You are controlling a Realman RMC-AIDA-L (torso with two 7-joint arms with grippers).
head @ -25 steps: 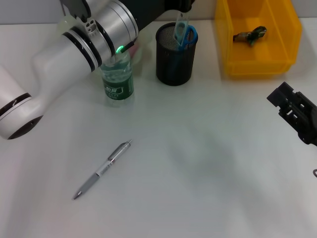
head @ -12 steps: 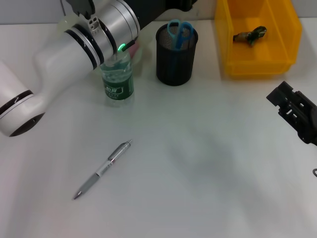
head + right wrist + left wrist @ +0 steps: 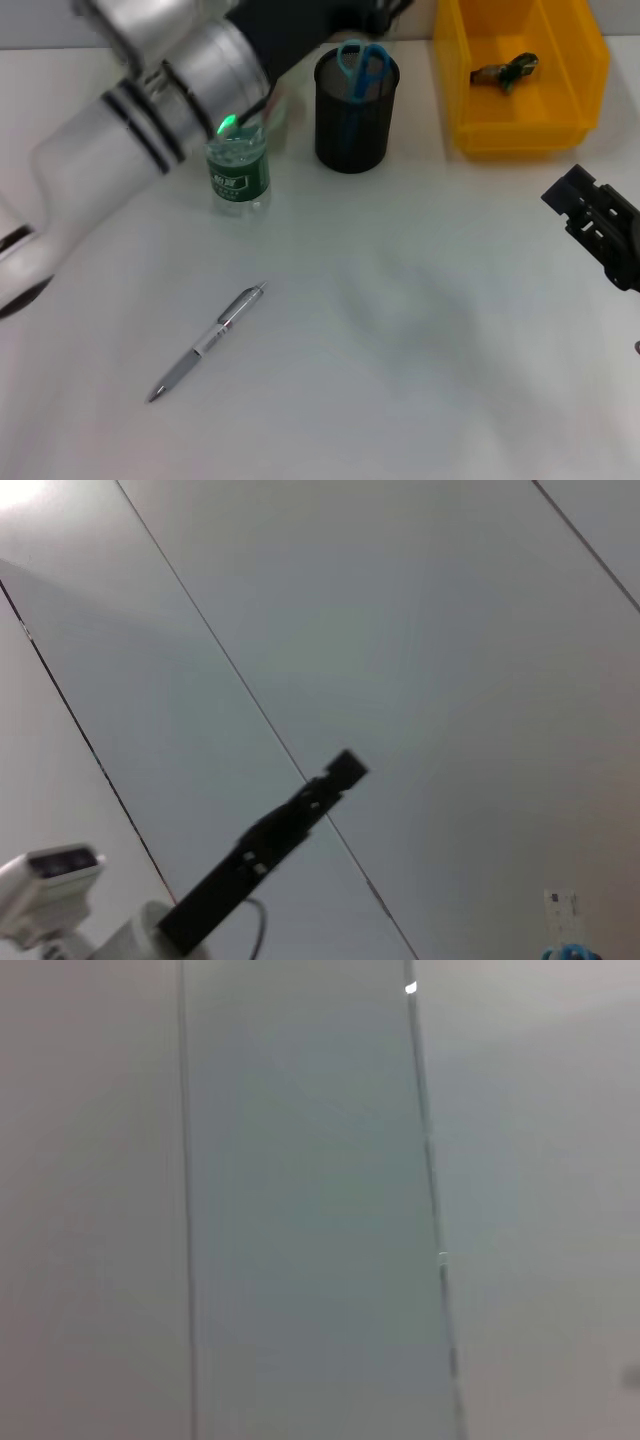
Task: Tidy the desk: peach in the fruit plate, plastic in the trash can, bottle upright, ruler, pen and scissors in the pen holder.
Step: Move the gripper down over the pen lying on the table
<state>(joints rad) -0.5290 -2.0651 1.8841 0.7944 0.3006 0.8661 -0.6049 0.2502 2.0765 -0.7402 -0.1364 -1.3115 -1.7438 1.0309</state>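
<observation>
— Left gripper? Out of sight beyond the top edge; arm [image 3: 150,110] slanting over the upright bottle [image 3: 238,170].
— Right gripper [image 3: 600,235]? Parked at the right edge — fingers unreadable. Pen [image 3: 208,341] lying on the desk [image 3: 420,330]; scissors [image 3: 358,66] in the pen holder [image 3: 352,120].

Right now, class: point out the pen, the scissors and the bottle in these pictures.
pen [image 3: 208,342], head view, on the middle of its barrel.
scissors [image 3: 361,62], head view, on the blue handles above the holder's rim.
bottle [image 3: 238,178], head view, on its green label.
</observation>
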